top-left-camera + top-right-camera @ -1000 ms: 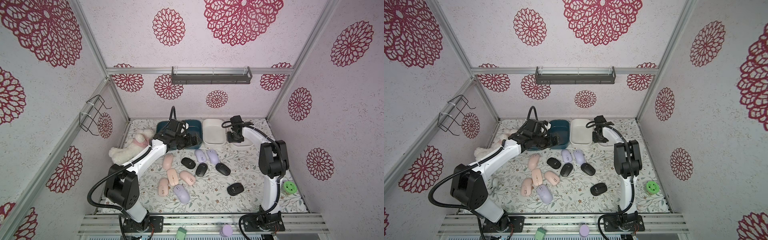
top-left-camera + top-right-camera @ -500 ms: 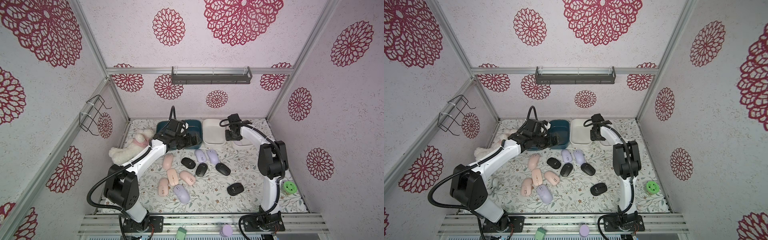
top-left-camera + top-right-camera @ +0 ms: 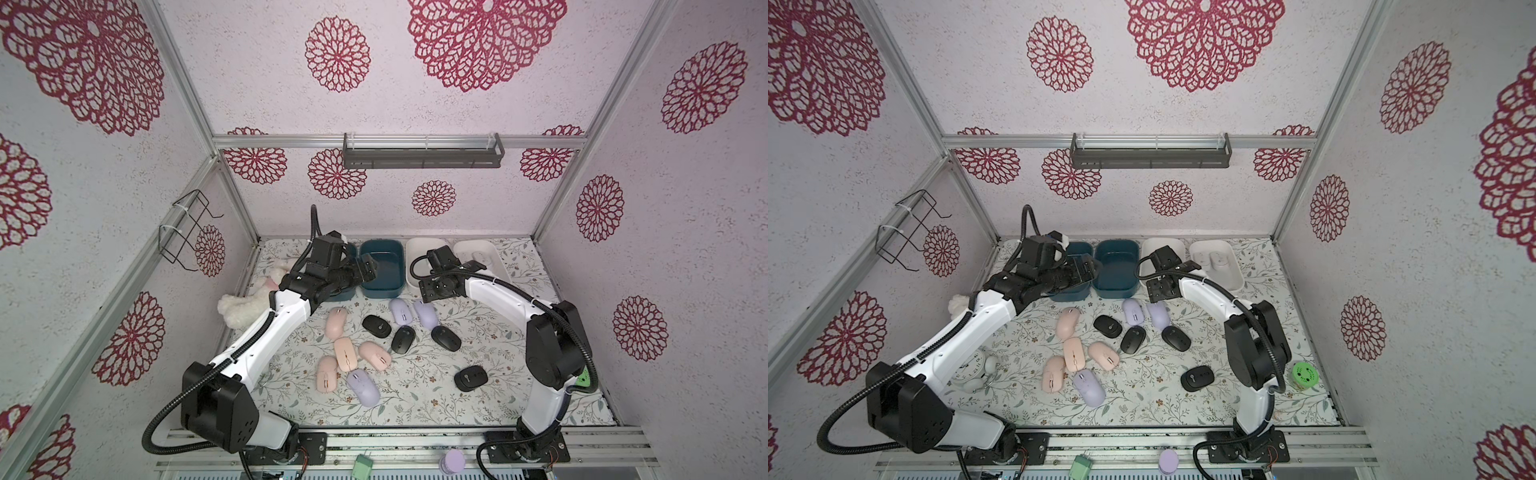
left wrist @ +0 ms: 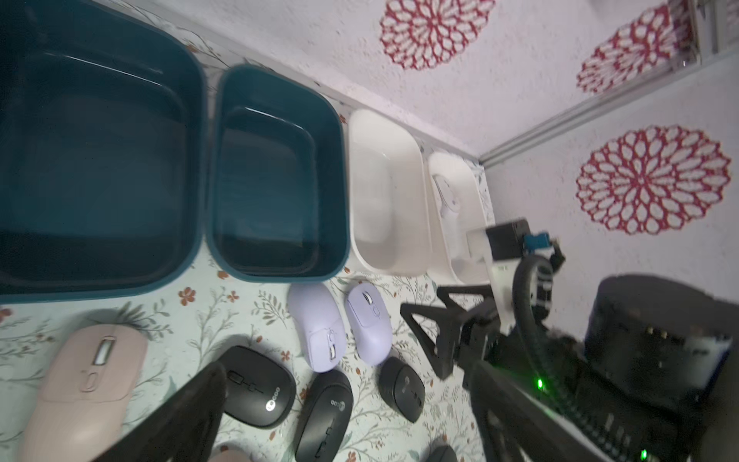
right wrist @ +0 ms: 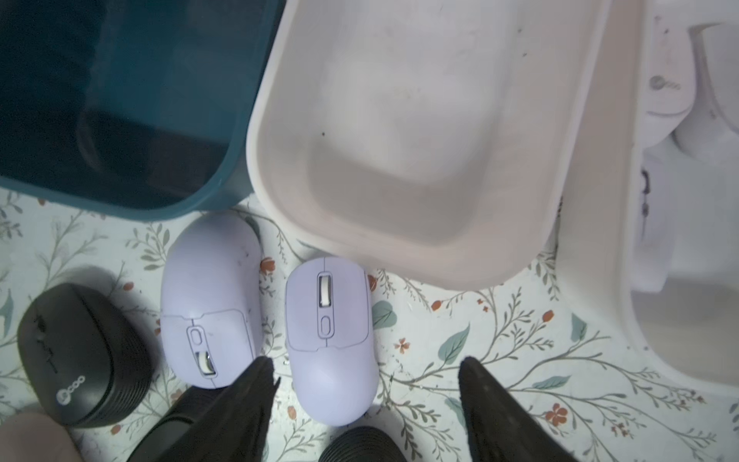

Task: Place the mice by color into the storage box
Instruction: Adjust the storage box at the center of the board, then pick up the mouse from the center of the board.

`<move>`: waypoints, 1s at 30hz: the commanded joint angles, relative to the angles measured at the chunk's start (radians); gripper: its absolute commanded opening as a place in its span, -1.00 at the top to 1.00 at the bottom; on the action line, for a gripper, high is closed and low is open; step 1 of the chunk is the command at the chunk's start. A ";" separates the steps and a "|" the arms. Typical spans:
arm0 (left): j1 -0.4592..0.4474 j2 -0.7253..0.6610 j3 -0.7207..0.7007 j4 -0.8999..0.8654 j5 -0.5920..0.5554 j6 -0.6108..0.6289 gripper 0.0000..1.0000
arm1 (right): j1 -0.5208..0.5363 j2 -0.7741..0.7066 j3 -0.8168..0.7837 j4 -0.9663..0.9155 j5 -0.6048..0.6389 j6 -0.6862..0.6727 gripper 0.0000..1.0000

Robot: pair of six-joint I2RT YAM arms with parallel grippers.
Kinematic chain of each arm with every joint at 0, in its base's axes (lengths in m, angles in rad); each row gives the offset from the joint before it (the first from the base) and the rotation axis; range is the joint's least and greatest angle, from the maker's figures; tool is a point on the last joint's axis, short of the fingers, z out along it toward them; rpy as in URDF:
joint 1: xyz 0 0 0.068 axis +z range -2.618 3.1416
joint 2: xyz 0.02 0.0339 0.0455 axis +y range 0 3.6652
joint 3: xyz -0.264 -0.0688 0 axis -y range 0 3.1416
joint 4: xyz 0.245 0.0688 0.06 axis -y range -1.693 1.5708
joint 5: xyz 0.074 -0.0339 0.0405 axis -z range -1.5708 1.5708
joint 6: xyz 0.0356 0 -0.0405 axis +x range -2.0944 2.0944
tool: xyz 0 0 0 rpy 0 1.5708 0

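Note:
Four storage boxes line the back wall: two teal (image 3: pixel 400 249) (image 4: pixel 276 276) and two white (image 3: pixel 412 253) (image 5: pixel 280 120). White mice (image 3: pixel 478 255) lie in the rightmost box (image 3: pixel 1235 274). Pink mice (image 3: pixel 345 353), black mice (image 3: pixel 376 326) and lavender mice (image 3: pixel 401 311) lie loose on the floral mat. My right gripper (image 3: pixel 430 293) (image 5: pixel 366 372) is open well above the mat. One lavender mouse (image 5: pixel 332 340) lies below and ahead of its fingers, untouched. My left gripper (image 3: pixel 368 268) (image 4: pixel 344 400) hangs wide open and empty over the teal boxes' front edge.
A white plush toy (image 3: pixel 249 303) lies at the mat's left edge behind my left arm. A pale alarm clock (image 3: pixel 971 374) sits under that arm. A green round object (image 3: pixel 1304 376) stands at the right wall. A wire rack (image 3: pixel 187 232) hangs on the left wall.
My right gripper moved from over the rightmost white box leftward and forward to the lavender mice, and its jaws opened. The left arm moved up and to the left.

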 commanded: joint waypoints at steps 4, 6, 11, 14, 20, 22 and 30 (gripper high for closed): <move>0.074 -0.003 -0.030 0.063 0.001 -0.086 -0.94 | 0.022 0.022 -0.059 0.028 -0.048 -0.003 -0.53; 0.084 0.013 -0.024 0.065 0.034 -0.086 -0.94 | 0.022 0.052 -0.053 0.025 -0.045 -0.004 -0.52; 0.089 0.041 -0.019 0.073 0.092 -0.095 -0.94 | 0.021 0.114 -0.030 0.036 -0.044 -0.007 -0.45; 0.089 0.046 -0.017 0.073 0.093 -0.091 -0.94 | 0.020 0.146 -0.006 0.040 -0.074 0.000 -0.37; 0.092 0.048 -0.019 0.080 0.106 -0.091 -0.93 | 0.020 0.169 0.000 0.042 -0.065 0.009 -0.21; 0.092 0.049 -0.018 0.082 0.117 -0.091 -0.94 | 0.020 0.156 -0.009 0.044 -0.052 0.011 -0.15; 0.093 0.042 -0.019 0.093 0.136 -0.094 -0.93 | 0.034 0.071 -0.028 0.022 -0.052 0.007 -0.03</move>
